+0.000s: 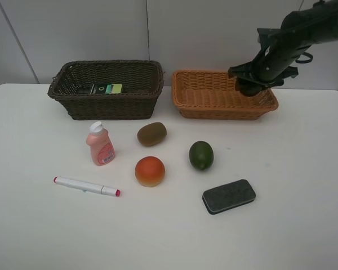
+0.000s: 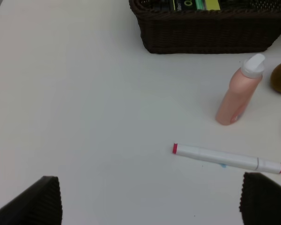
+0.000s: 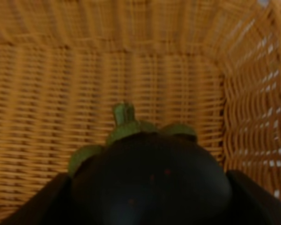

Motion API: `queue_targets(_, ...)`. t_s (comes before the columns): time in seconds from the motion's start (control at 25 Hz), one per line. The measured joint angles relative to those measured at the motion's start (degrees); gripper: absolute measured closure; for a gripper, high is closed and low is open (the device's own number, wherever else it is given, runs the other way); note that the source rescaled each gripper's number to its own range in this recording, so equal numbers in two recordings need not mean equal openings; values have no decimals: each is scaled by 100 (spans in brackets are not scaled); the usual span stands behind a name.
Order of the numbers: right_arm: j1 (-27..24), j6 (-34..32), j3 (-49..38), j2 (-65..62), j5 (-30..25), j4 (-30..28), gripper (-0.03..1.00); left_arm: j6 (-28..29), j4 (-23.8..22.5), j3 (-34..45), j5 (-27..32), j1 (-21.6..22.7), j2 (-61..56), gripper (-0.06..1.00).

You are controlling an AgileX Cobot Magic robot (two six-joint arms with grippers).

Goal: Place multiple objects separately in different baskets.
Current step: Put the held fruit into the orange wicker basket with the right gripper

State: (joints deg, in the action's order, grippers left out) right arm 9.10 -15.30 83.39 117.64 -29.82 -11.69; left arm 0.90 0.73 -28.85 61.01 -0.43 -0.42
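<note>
1. Grips the dark-green round fruit [image 3: 150, 183] in the right end effector [image 1: 250, 85], with a finger on each side and the green stem cap pointing away from the wrist.
2. Hangs over the far right corner of the light orange-tan basket [image 1: 225, 107]; cannot tell whether the fruit touches the woven floor.
3. Keeps the left end effector [image 2: 150, 206] spread wide and holding nothing, above the left part of the tabletop [image 1: 304, 169], near the white pink-tipped marker [image 1: 85, 186].
4. Stands along the far edge: the dark brown basket [image 1: 104, 107] left of the middle, and the orange-tan one just beside it on the right, apart.
5. Lies inside the dark basket: the dark-green box [image 1: 104, 88].
6. Stands upright just in front of the dark basket: the pink white-capped bottle [image 1: 100, 145], with the brown kiwi [image 1: 151, 134] to its right.
7. Rests nearer the front edge: the orange-red fruit [image 1: 150, 171], with the green fruit [image 1: 201, 155] to its right, apart.
8. Lies flat towards the front: the marker at the left and the dark eraser [image 1: 228, 196] right of the middle.
</note>
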Motion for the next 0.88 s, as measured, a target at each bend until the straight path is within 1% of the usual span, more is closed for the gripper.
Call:
queue_targets(0.32, 0, 0, 0, 252, 50, -5, 40, 0, 0, 0, 0, 0, 0, -6)
queue_targets(0.56, 0, 193, 0, 252, 98, 0, 40, 0, 0, 0, 0, 0, 0, -6)
queue_targets(0.72, 0, 308, 0, 252, 129, 137, 40, 0, 0, 0, 0, 0, 0, -6)
queue_targets(0.76, 0, 363, 0, 252, 141, 169, 32, 0, 0, 0, 0, 0, 0, -6)
queue_targets(0.8, 0, 396, 0, 252, 153, 191, 17, 0, 0, 0, 0, 0, 0, -6)
queue_targets(0.88, 0, 439, 0, 252, 181, 214, 5, 0, 0, 0, 0, 0, 0, -6)
